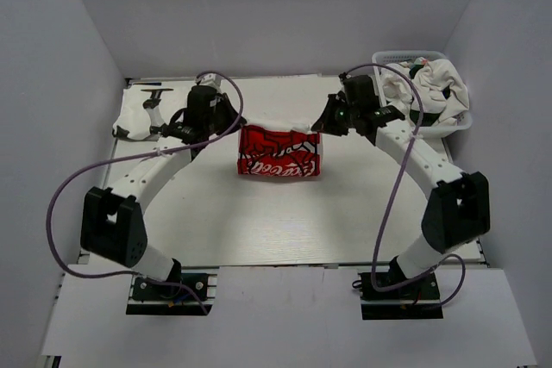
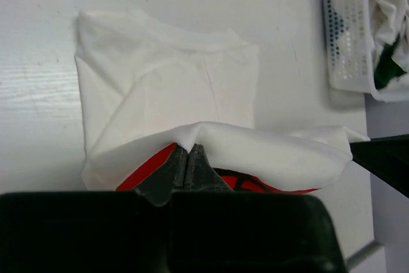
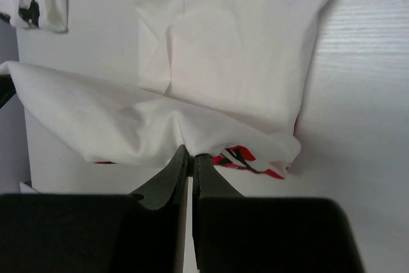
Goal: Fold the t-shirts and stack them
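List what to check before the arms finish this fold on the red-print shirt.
1. Grip of left gripper on shirt edge: ok, shut on it.
2. Grip of right gripper on the same edge: ok, shut on it.
3. Held edge level between the two: ok in the top view.
4. Part lying on the table smooth: not ok, creases show.
5. Shirt apart from the basket: ok.
6. Sleeves tucked in: cannot tell.

From the top: looks down from high above the near edge, taking in the whole table (image 1: pixel 259 239). From each wrist: looks down from close by onto the t-shirt (image 1: pixel 279 154) at mid-table, shared with the top. From the left wrist: also catches the far-right basket (image 2: pixel 348 43).
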Robot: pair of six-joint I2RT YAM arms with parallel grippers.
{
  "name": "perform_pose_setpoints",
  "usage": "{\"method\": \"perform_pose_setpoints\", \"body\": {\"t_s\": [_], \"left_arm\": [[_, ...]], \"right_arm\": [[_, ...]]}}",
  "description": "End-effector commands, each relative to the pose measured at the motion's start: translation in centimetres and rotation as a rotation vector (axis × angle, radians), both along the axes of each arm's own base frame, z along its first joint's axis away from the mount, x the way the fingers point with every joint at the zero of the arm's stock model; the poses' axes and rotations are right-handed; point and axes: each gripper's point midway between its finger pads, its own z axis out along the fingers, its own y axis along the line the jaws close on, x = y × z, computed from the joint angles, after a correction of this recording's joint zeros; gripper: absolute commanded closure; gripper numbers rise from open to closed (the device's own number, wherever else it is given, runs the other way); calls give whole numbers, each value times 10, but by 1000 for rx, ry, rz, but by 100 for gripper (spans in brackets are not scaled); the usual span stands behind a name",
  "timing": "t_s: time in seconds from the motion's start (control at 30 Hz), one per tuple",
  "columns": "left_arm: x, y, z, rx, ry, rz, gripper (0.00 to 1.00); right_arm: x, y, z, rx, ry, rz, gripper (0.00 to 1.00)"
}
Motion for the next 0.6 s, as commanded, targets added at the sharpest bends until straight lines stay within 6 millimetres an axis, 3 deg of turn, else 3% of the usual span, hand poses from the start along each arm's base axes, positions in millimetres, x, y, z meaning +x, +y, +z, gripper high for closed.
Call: {"method": "perform_pose_setpoints", "body": {"t_s": [0.0, 0.03, 0.07, 0.1, 0.13, 0.17, 0.27, 0.3, 0.37, 0.4, 0.43, 0.47, 0.5, 0.53, 0.57], "left_arm": [[40, 10, 13, 47, -67, 82, 100], [56, 14, 0, 73, -47, 105, 100], [64, 18, -6, 79, -36, 117, 100], [70, 16, -12, 84, -23, 117, 100], [83, 19, -10, 82, -39, 137, 100], [94, 20, -31, 96, -5, 145, 100], [122, 19, -40, 101, -12, 166, 100], [128, 22, -71, 129, 59, 172, 100], [146, 16, -71, 124, 38, 160, 100], [152, 10, -73, 113, 25, 134, 100], [161, 11, -89, 114, 45, 133, 95], [165, 8, -92, 118, 43, 118, 84], [168, 5, -96, 115, 53, 109, 75], [172, 4, -92, 114, 49, 109, 50], [174, 7, -94, 110, 58, 107, 7]], "right_arm": [[42, -9, 8, 1, -23, -43, 100], [49, -7, -8, -10, 12, -40, 100], [63, -9, 9, 6, -22, -53, 100], [69, -9, 9, 17, -22, -32, 100], [78, -5, -18, -1, 29, -23, 100], [91, -7, -12, 2, 6, -24, 100], [117, -9, -36, -49, 65, -41, 100], [128, -8, -49, -59, 69, -34, 100], [143, -8, -78, -73, 80, -41, 100], [155, -9, -75, -62, 52, -48, 100], [162, -9, -79, -51, 51, -59, 99], [165, -10, -99, -57, 80, -58, 83], [170, -8, -97, -37, 74, -46, 68], [181, -6, -92, -19, 27, -42, 10], [183, -3, -97, -23, 22, -27, 10]]}}
